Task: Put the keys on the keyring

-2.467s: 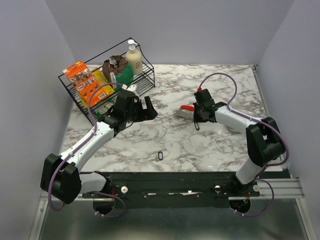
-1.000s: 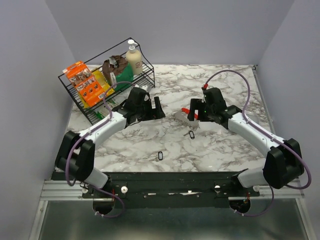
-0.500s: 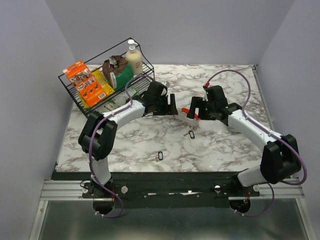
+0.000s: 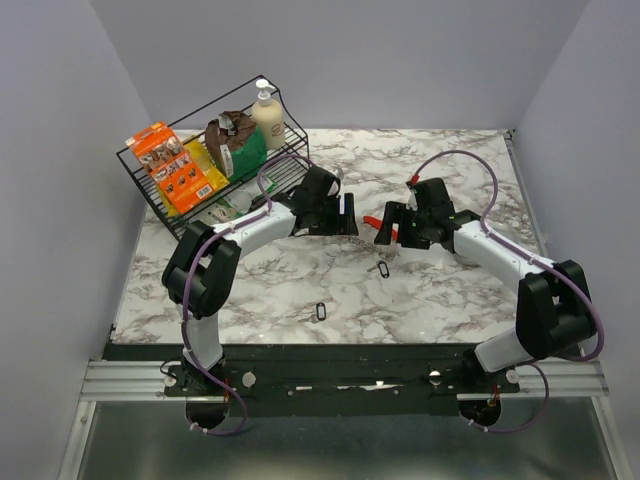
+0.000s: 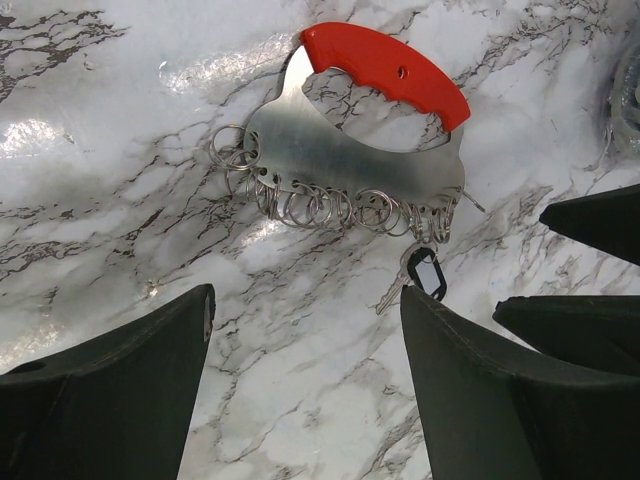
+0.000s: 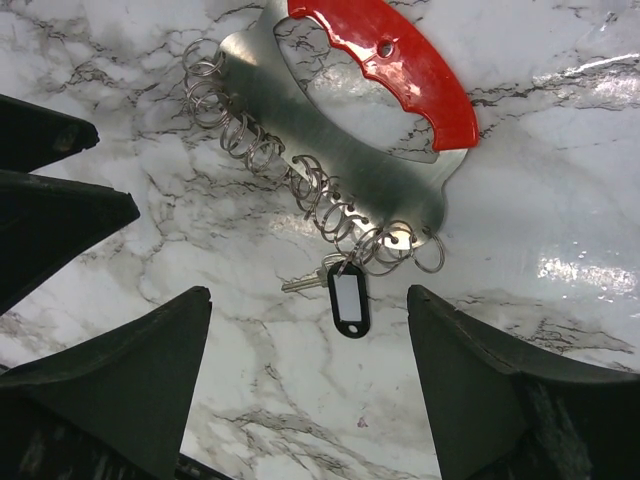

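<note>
Figure: the keyring [image 5: 350, 165] lies flat mid-bench [image 4: 440, 295], red grip far, rings near. The left claw [image 5: 305, 292] and the right claw [image 6: 308, 300] flank it, both spread and holding nothing. One key [image 6: 347, 296] touches the near-right end ring; we cannot tell whether it is threaded. The second key [image 4: 320, 311] lies well apart, toward the near edge. We judge that one claw should steady the plate while the other fetches it. The basket [image 4: 295, 160], far left, obstructs nothing.

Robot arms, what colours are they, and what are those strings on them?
The left arm and right arm have white tubes with chunky black joints. A purple cable loops along each one. The left gripper and right gripper are black, each with two wedge-shaped fingers.
</note>
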Available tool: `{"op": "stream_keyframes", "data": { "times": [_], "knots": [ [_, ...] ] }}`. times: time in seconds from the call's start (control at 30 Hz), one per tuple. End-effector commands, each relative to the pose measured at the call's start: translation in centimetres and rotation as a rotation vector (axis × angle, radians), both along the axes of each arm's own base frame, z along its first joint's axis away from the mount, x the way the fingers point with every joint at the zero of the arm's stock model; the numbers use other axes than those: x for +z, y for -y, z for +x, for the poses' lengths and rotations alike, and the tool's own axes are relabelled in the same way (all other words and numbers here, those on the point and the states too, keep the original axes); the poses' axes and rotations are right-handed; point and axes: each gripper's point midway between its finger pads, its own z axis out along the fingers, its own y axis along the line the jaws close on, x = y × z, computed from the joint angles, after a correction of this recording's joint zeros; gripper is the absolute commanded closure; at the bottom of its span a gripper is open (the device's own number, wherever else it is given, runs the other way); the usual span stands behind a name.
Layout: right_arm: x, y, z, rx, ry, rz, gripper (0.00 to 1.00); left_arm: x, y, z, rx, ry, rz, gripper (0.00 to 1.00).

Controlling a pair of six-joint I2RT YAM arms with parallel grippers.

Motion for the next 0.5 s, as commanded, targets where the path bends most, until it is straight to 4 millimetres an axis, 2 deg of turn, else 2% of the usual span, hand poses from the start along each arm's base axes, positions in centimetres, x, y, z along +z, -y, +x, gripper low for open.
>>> {"op": "stream_keyframes", "data": {
  "times": [0.0,0.2,0.47],
  "knots": [
    [-0.5,0.1,0.1,0.007,0.007,-0.016,0.14,-0.5,-0.2,0.1,0.011,0.000,0.014,0.17],
    [-1.2,0.4,0.5,0.011,0.004,-0.049,0.23,-0.8,-0.3,-0.2,0.008,-0.006,0.026,0.18],
    [-1.6,1.5,1.1,-0.001,0.004,-0.142,0.24,-1.1,-0.1,0.2,0.004,-0.006,0.034,0.21]
  ]
}}
